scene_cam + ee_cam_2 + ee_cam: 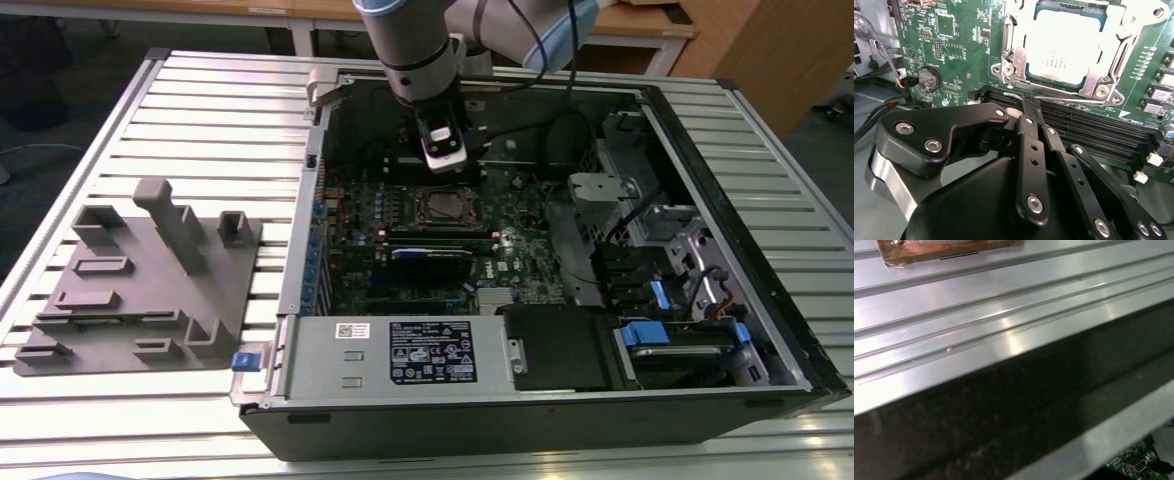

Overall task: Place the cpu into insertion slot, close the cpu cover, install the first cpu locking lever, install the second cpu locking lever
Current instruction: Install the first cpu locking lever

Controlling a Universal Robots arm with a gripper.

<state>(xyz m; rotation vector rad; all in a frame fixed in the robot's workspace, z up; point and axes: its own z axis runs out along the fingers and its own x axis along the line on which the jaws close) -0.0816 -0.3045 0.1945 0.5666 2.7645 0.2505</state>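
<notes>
In the second wrist view the cpu lies flat in the insertion slot, its pale metal top showing through the window of the cpu cover, which is folded down over it. A thin wire locking lever runs along the socket's edge beside the memory slots. My gripper is shut, black fingers pressed together, with the tips right at that lever. I cannot tell whether they pinch it. In the exterior view the gripper hangs inside the open computer case just behind the insertion slot.
Long black memory slots and a coin battery lie close to the fingers. Cables, a power supply and drive bays crowd the case. A grey fixture sits on the slatted table.
</notes>
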